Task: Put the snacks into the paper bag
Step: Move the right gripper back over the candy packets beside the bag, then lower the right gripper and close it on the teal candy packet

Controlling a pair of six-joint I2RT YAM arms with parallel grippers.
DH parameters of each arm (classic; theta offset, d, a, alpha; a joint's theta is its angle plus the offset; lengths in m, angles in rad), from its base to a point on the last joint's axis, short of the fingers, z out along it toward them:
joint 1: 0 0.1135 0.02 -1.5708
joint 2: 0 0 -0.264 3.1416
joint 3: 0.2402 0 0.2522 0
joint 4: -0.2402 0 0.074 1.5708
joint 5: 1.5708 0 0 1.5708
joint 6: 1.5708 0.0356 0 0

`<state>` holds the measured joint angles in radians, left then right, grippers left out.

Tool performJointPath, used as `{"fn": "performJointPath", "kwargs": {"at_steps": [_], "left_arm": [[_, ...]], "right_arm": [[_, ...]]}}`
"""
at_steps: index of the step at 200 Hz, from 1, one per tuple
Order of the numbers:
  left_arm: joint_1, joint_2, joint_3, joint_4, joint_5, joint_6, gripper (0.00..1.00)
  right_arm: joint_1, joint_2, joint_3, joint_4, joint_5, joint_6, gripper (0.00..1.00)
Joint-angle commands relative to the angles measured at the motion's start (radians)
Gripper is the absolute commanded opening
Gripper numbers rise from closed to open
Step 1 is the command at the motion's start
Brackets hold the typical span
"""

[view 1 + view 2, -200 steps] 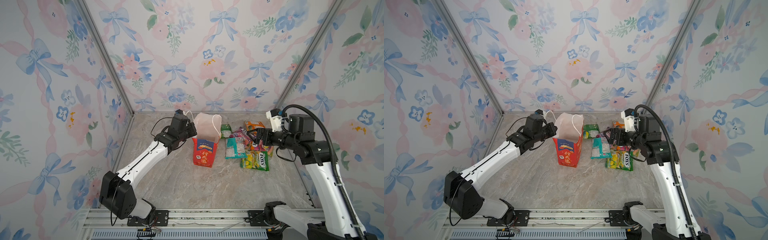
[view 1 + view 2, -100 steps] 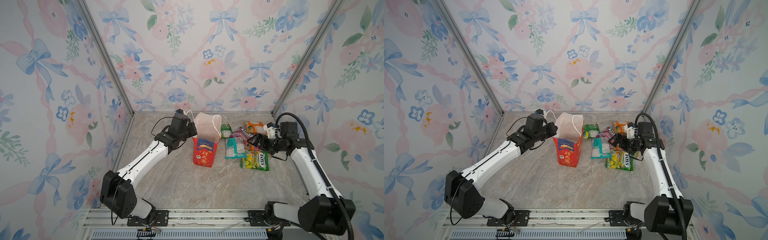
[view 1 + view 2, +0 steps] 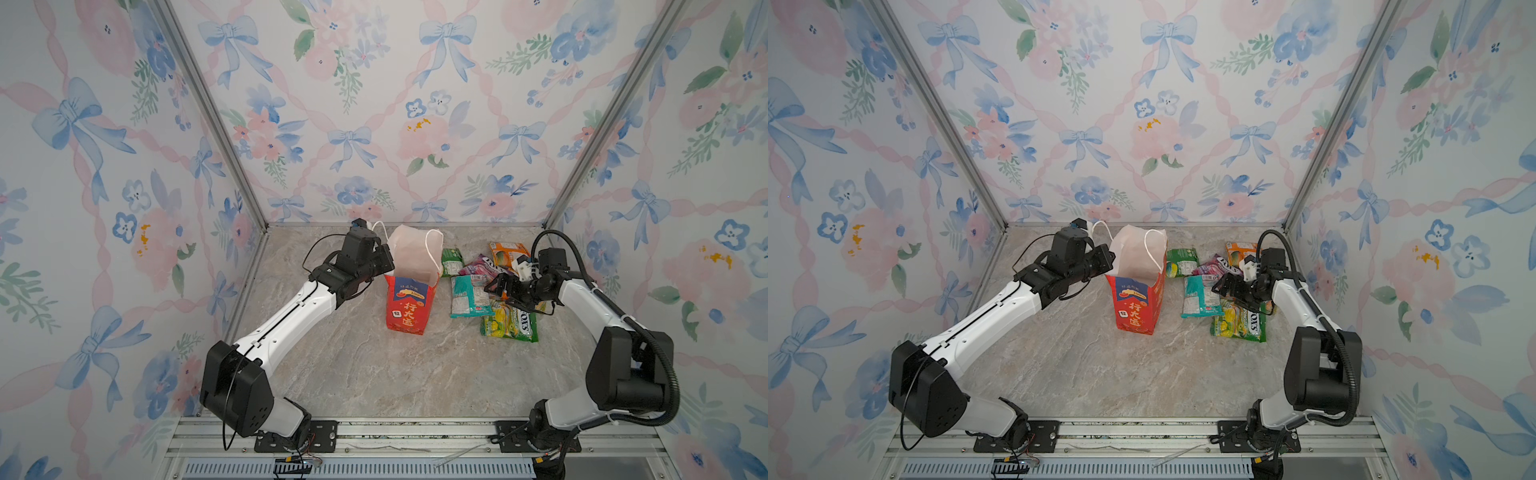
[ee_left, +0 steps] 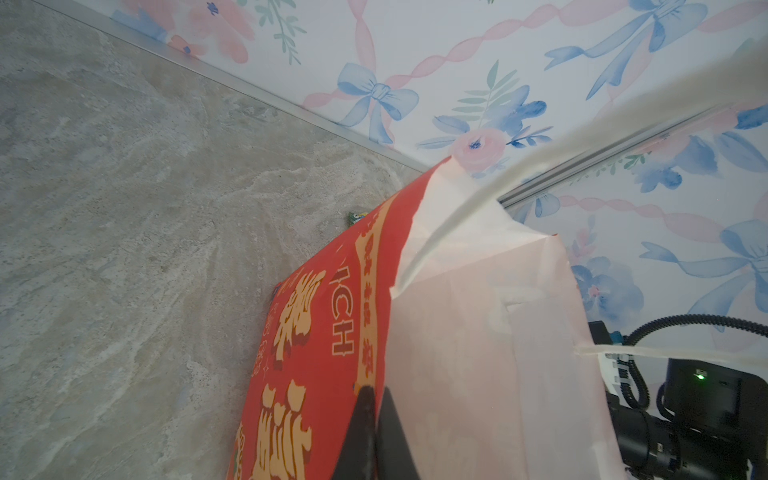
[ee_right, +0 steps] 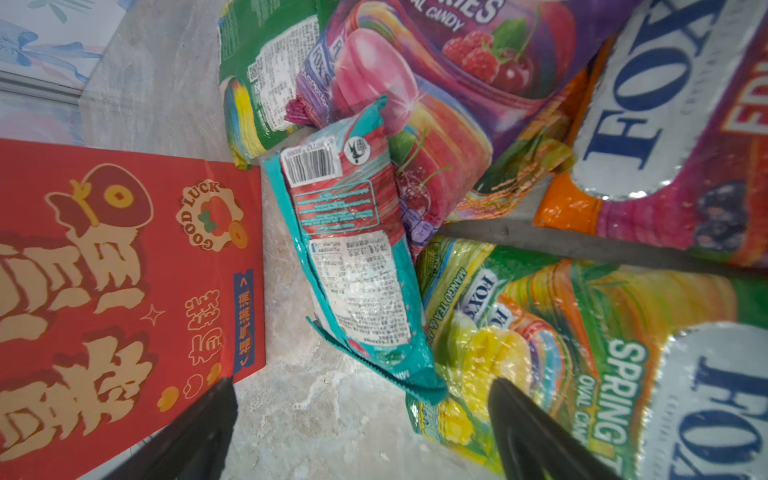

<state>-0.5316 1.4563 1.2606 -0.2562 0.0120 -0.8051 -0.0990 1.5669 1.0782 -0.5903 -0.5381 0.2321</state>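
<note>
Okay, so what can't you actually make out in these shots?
- Bottom of the tall red paper bag: hidden by its own walls, every view; contents unknown.
- Orange-pink crinkly FOX'S packet: cut off by right wrist frame edge; in top views, under the right end effector.
- Yellow-green FOX'S packet: also cut off there.

3 panels enclose the space: a back wall (image 3: pixel 374 124), a left wall (image 3: pixel 83 208) and a right wall (image 3: pixel 706 166). All are papered in the same pale print of blue bows, pink ribbon lattice, pink and blue flowers and green sprigs. 2 slanted silver metal posts (image 3: pixel 211 112) mark the corners where the panels meet. The tabletop (image 3: pixel 374 374) has a grey-beige marble look with pale veining. Along its near edge run silver aluminium rails (image 3: pixel 415 434), with a ribbed grille strip (image 3: pixel 395 471) below. The light is soft and even, and shadows are faint.
</note>
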Motion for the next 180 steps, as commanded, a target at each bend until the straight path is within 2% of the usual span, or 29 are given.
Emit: {"fn": "performJointPath", "kwargs": {"at_steps": [1,73,122,153,180], "left_arm": [[-0.005,0.021,0.009,-0.007,0.009,0.021,0.00],[-0.007,0.012,0.008,-0.007,0.025,0.006,0.00],[-0.009,0.011,0.010,-0.007,0.028,0.006,0.00],[-0.012,0.016,0.010,-0.006,0.029,0.003,0.00],[-0.013,0.021,0.011,-0.006,0.029,0.003,0.00]], "right_arm": [[0.005,0.038,0.006,0.058,0.006,-0.008,0.96],[0.085,0.195,0.070,0.099,0.002,-0.039,0.97],[0.140,0.251,0.130,0.066,0.072,-0.079,0.97],[0.160,0.277,0.144,0.070,0.073,-0.086,0.97],[0.192,0.311,0.158,0.064,0.095,-0.098,1.00]]}}
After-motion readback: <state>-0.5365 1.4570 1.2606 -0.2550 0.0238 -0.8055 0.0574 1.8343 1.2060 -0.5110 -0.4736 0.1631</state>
